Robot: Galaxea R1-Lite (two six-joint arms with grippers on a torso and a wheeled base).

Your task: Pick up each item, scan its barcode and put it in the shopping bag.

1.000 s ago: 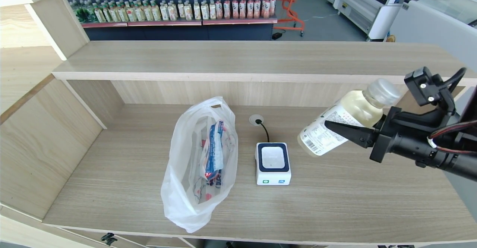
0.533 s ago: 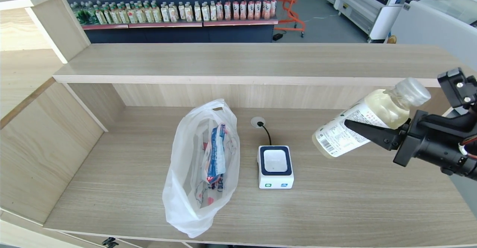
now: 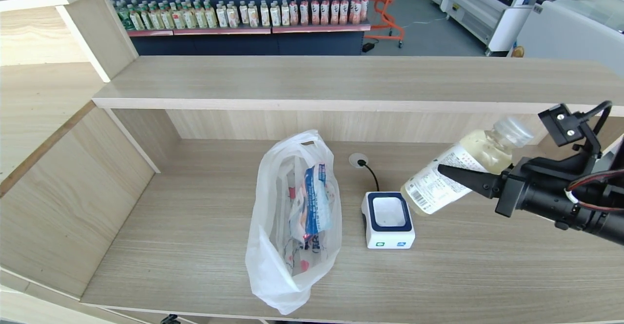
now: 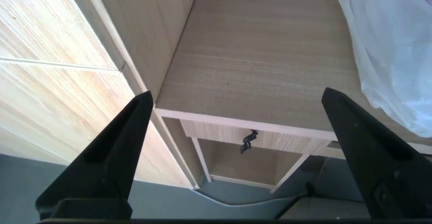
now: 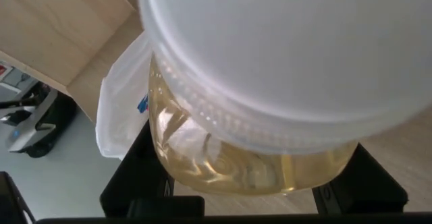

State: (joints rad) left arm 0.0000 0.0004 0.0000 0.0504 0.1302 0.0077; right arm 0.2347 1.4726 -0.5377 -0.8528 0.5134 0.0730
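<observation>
The right gripper (image 3: 456,170), clasping the tilted bottle (image 3: 431,190), is bringing its barcoded base in towards the scanner (image 3: 388,213) from 2 o'clock, so scanning is probably starting, with bagging not yet done.

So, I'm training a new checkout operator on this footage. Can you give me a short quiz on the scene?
1. True or false: the right tool holds the bottle upright.
2. The bottle's base is nearest to: A) the scanner B) the upper shelf C) the counter's front edge.
3. Fill in: the shopping bag lies on the scanner's ___ side, by the robot's own sides.

Key: 1 false, the bottle is tilted; 2 A; 3 left.
</observation>
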